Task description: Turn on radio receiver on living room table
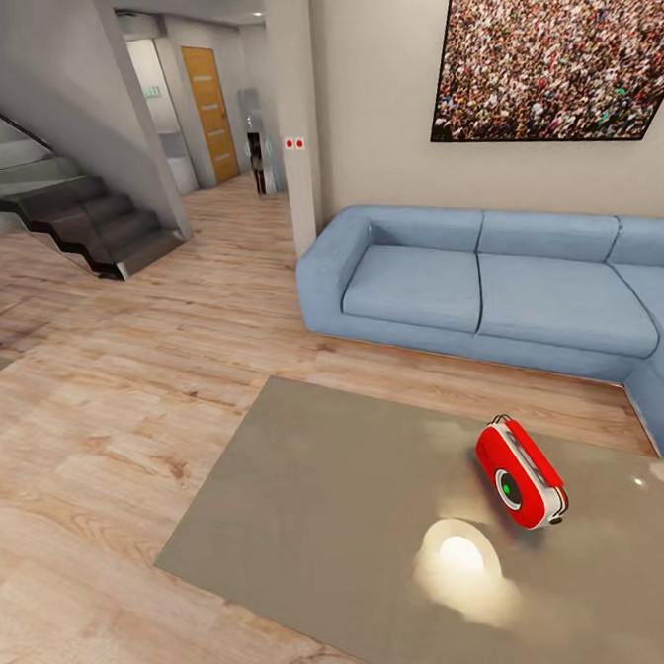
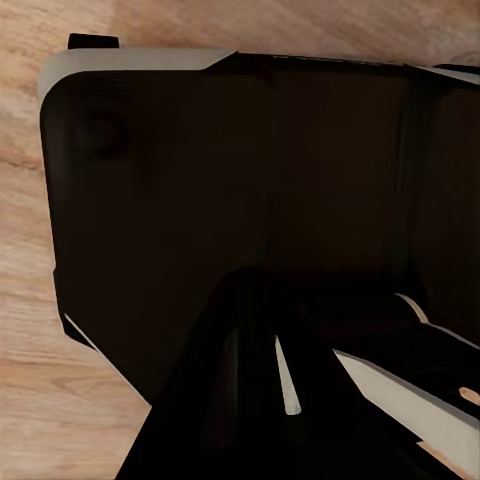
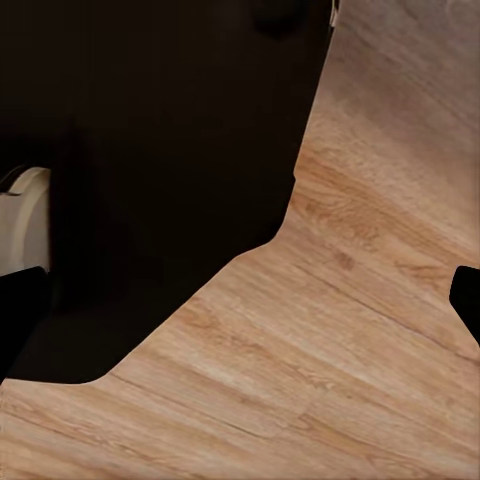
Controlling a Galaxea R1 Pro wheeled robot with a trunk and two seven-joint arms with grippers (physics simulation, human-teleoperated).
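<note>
Facing the low table (image 1: 313, 492) with the radio receiver (image 1: 520, 472) lying tilted on its glossy top
Both wrist cameras point down over dark robot body and wood floor (image 3: 350, 350), well apart from the radio; neither gripper's opening can be judged

Floor: light wood plank floor (image 3: 330, 360), with grain lines and a few small knots, running across the lower and far side of the picture.
Dark body: a large black shape (image 3: 150, 170), probably a part of the robot itself, too dark to show any detail.
Pale part: a small cream-white rounded piece (image 3: 22, 220) set against the dark body at one edge.
Edge tips: one black tip (image 3: 468, 298) at one side edge and another (image 3: 18, 310) at the opposite edge; possibly the gripper's fingers, I cannot tell.
</note>
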